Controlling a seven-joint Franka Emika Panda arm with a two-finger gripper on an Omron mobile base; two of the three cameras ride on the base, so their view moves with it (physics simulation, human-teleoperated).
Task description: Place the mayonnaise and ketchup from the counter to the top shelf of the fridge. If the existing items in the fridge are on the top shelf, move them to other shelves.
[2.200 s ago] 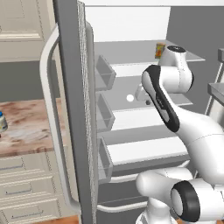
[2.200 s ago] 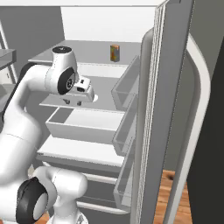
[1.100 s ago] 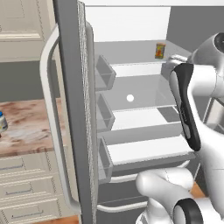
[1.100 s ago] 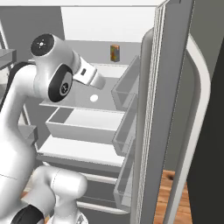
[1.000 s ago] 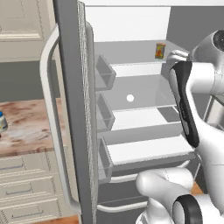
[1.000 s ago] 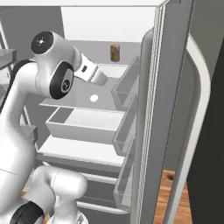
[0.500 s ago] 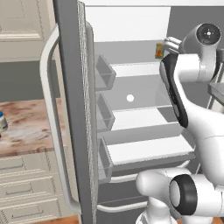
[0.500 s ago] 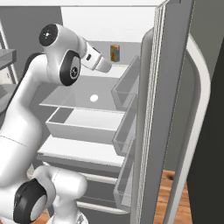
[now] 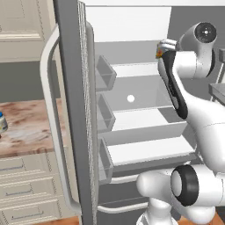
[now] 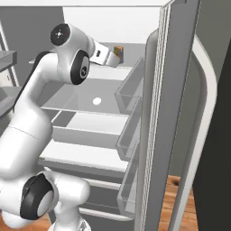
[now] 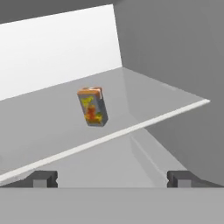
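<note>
Up close, the end effector (image 11: 112, 178) is spread wide and holds nothing, level with the fridge's top shelf (image 11: 144, 120); farther back on that shelf stands a small orange-topped carton (image 11: 92, 106), well apart

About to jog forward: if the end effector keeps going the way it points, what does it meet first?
Most likely the small orange carton standing on the top shelf, ahead of the open end effector; depth is unclear.

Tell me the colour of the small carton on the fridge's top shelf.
The small grey carton has an orange top and orange-yellow print, clearest in the hand view.
</note>
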